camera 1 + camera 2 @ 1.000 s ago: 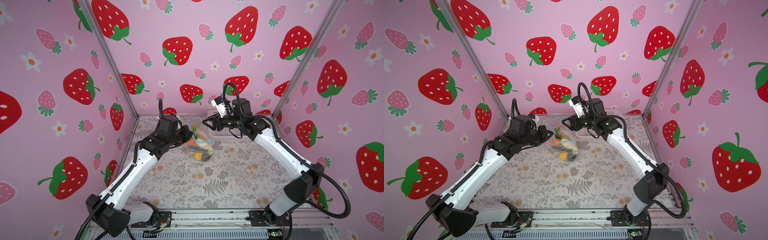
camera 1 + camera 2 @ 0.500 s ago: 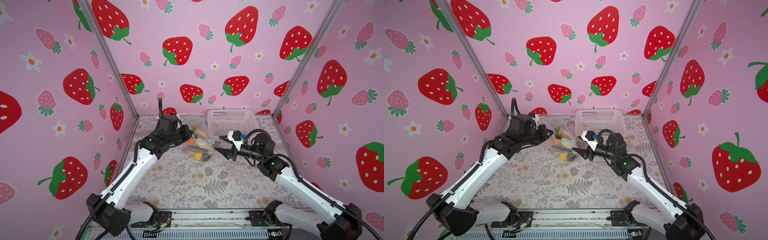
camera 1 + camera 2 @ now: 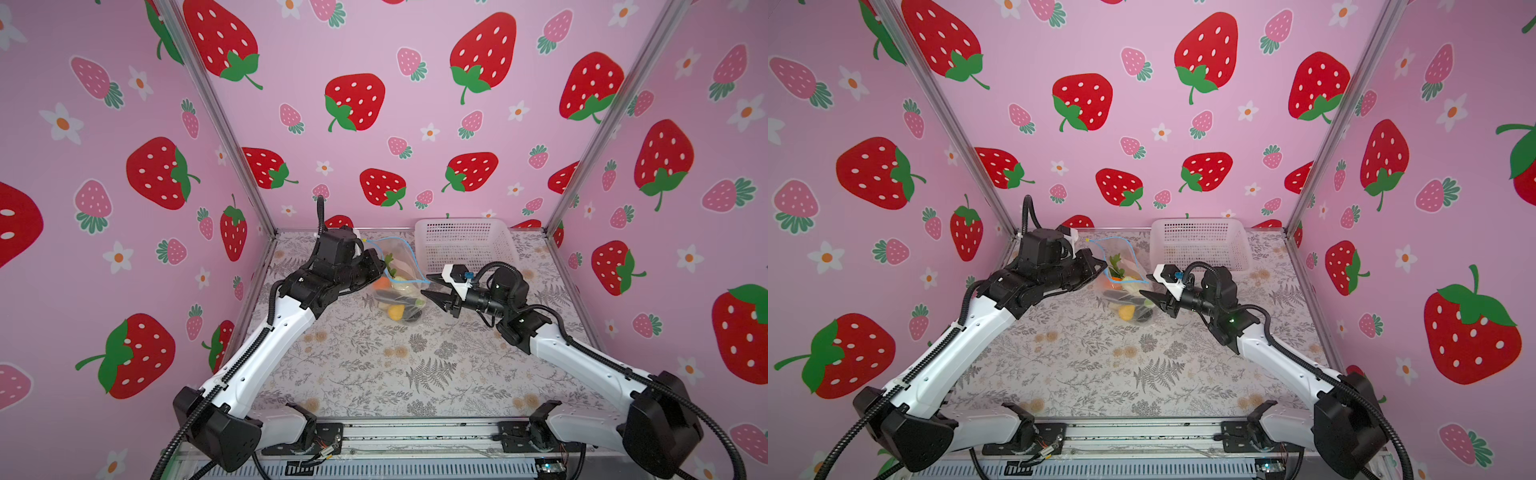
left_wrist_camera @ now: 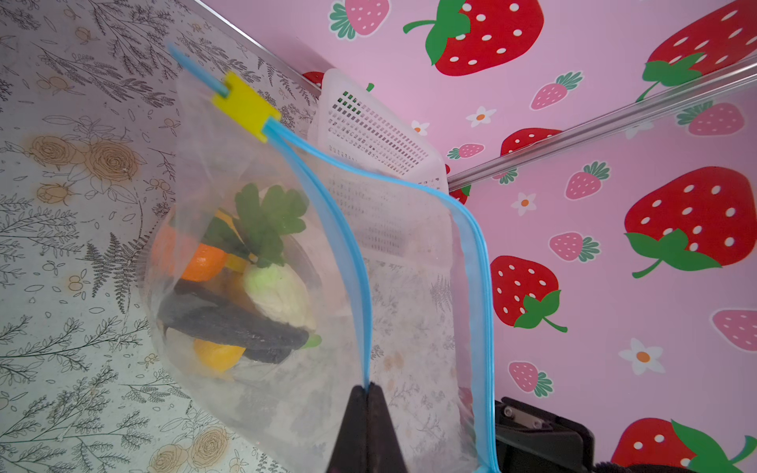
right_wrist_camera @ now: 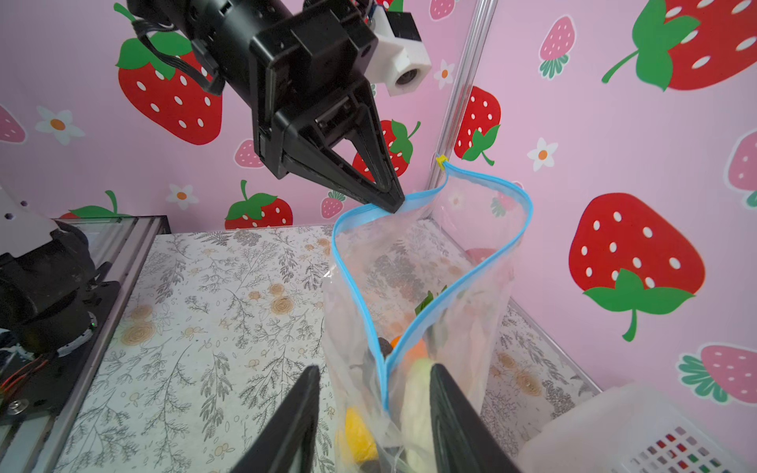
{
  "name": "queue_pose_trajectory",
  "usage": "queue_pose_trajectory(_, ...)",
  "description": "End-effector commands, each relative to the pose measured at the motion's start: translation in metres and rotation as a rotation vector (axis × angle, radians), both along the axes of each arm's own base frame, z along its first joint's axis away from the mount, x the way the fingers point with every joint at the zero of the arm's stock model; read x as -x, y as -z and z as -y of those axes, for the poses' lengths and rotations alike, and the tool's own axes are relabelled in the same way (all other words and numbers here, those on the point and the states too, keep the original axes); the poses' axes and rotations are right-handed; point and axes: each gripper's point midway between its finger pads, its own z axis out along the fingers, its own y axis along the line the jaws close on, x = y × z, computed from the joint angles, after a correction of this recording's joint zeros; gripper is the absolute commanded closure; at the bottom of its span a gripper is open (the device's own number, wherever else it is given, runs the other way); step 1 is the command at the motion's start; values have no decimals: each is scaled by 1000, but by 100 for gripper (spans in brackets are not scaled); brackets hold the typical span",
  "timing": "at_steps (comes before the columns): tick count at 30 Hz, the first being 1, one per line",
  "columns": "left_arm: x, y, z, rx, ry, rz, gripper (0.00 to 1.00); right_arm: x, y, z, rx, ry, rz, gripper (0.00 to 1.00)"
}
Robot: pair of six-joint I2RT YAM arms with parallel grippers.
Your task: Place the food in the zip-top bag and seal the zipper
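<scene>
In both top views the crinkly transparent zip-top bag (image 3: pixel 405 266), holding the toy food (image 3: pixel 395 311), stands near the table's middle.

Left wrist view: the left gripper (image 4: pixel 367 395) pinches the light blue zipper (image 4: pixel 352 254).

Right wrist view: the right gripper (image 5: pixel 375 409), its 2 fingers apart, straddles the zipper's end. Sealing likely calls for clamping there.

Right gripper (image 3: pixel 424 284) — down, astride zip-top bag (image 3: pixel 401 261)

One zip-top bag (image 4: pixel 409 307), one white basket (image 3: pixel 461 245), one left end effector (image 4: pixel 366 389), one right end effector (image 5: pixel 373 367), at least five food pieces (image 4: pixel 274 299).
</scene>
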Motion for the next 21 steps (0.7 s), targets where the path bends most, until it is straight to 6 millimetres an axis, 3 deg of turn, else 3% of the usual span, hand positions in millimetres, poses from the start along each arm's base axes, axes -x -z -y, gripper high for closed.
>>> queue_pose_trajectory(1,-2,-18,1,25,7,42,100,4,-20,-5,-52,-40,78,64)
queue_pose_trajectory(7,-2,-17,1,24,6,46,100,3,-18,-7,-52,-49,69,81)
queue_pose_trajectory(21,-3,-14,-3,14,-7,39,100,10,-31,-4,-77,-62,94,97)
